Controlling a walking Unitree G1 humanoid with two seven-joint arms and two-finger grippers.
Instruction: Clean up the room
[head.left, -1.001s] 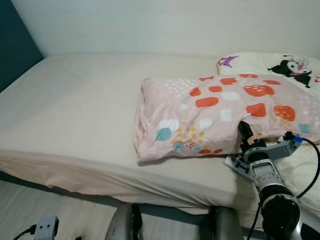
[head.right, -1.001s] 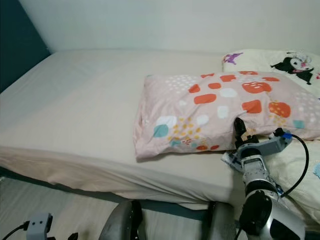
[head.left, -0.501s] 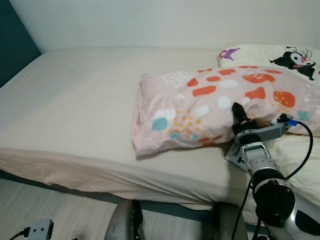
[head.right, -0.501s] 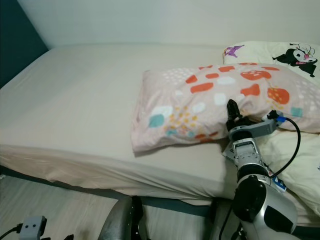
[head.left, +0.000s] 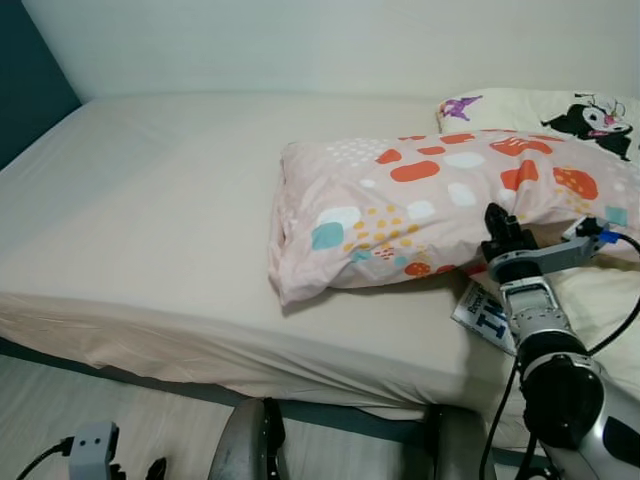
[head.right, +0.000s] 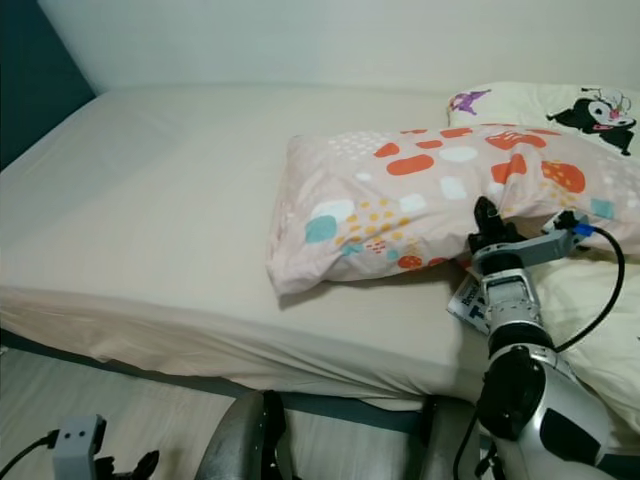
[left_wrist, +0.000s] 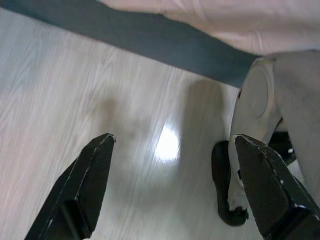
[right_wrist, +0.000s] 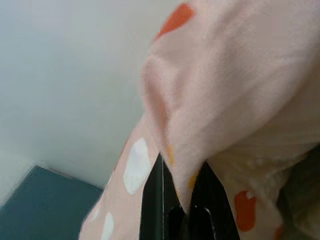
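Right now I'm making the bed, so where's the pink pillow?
The pink pillow lies on the bed, on the robot's right, beside the cartoon-print bedding, its near edge pinched in the right hand.

Bed (head.left: 180, 200) with plain cream fitted sheet, dark base strip along its near edge. Pale blank wall (head.left: 300, 45) behind the bed; dark teal panel (head.left: 30, 100) at the bed's far left corner. Light wood-plank floor (left_wrist: 75, 100) below the bed, glossy, with a light reflection.
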